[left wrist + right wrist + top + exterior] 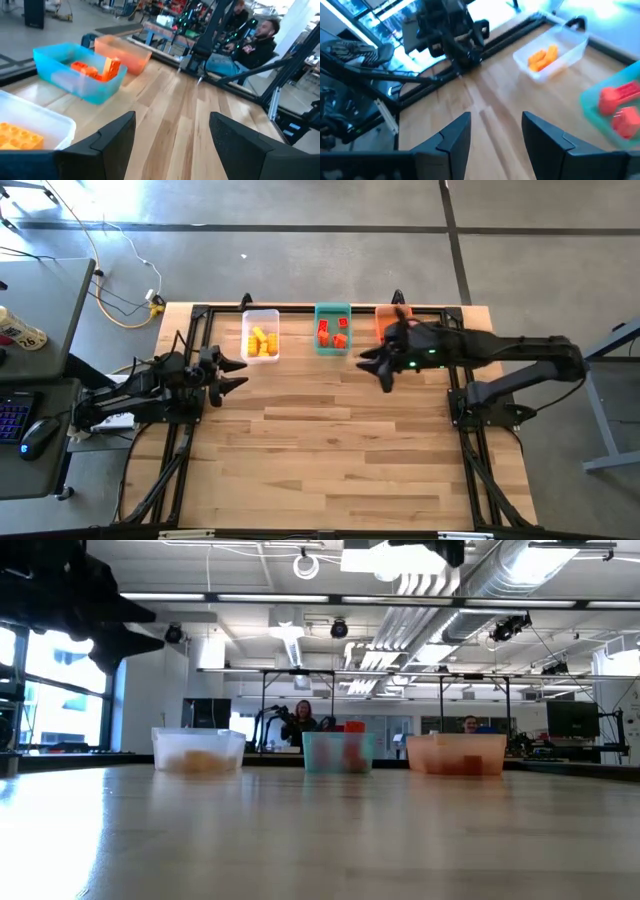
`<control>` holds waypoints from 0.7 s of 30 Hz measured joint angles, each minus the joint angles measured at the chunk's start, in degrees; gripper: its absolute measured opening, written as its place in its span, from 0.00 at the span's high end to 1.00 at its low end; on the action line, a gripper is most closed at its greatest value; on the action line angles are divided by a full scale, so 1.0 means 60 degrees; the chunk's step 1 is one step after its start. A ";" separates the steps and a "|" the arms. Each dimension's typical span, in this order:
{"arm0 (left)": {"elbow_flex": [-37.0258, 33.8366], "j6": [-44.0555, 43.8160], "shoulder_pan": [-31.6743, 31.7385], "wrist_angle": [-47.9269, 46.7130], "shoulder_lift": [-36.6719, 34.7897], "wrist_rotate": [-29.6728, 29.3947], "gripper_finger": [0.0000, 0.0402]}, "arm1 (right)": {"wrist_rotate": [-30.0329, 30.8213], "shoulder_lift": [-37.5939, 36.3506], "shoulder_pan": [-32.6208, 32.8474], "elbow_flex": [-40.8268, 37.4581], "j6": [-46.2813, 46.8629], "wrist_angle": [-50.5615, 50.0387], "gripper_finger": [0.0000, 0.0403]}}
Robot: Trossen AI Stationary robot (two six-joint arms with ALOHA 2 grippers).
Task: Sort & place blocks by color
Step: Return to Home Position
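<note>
A: Overhead shot of a wood table [330,460]. What's on it, L to R?

B: Far left, the left gripper [238,374] sits near the table's left edge, fingers spread, nothing btwn them. Three bins line the far edge. The clear bin [261,314] holds yellow blocks [261,343]. The teal bin [333,308] beside it holds orange-red blocks [333,332]. The orange bin [383,315] is partly covered by the right arm. The low view shows a reddish blur inside it, so no count is possible.

A: And the right gripper?

B: The right gripper [378,367] hovers just in front of the teal and orange bins, fingers apart, empty.

A: How far along is the sort?

B: Looks finished, or v. nearly. No loose blocks show on the bare wood in any view. Every block seen is in a bin, w/ colors kept apart. What's left, I'd judge: the right arm pulls back to rest like the left.

A: Any brands, labels, text?

B: None legible. Blocks and bins show no markings. The room behind has screens and people, too far off to read anything.
</note>
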 joint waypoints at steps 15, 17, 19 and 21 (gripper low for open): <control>-0.1028 -0.0250 0.0004 0.2217 0.0187 0.0066 0.39 | 0.1438 -0.2982 0.0408 0.0000 -0.2411 -0.1464 0.60; -0.1028 -0.0257 0.0004 0.2217 0.0188 0.0072 0.39 | 0.1464 -0.3147 0.0408 0.0000 -0.2476 -0.1909 0.60; -0.1028 -0.0327 0.0004 0.2209 0.0188 0.0068 0.39 | 0.1523 -0.3259 0.0408 0.0000 -0.2548 -0.2342 0.60; -0.1028 -0.0326 0.0004 0.2231 0.0184 0.0063 0.39 | 0.1555 -0.3397 0.0408 0.0000 -0.2614 -0.2785 0.60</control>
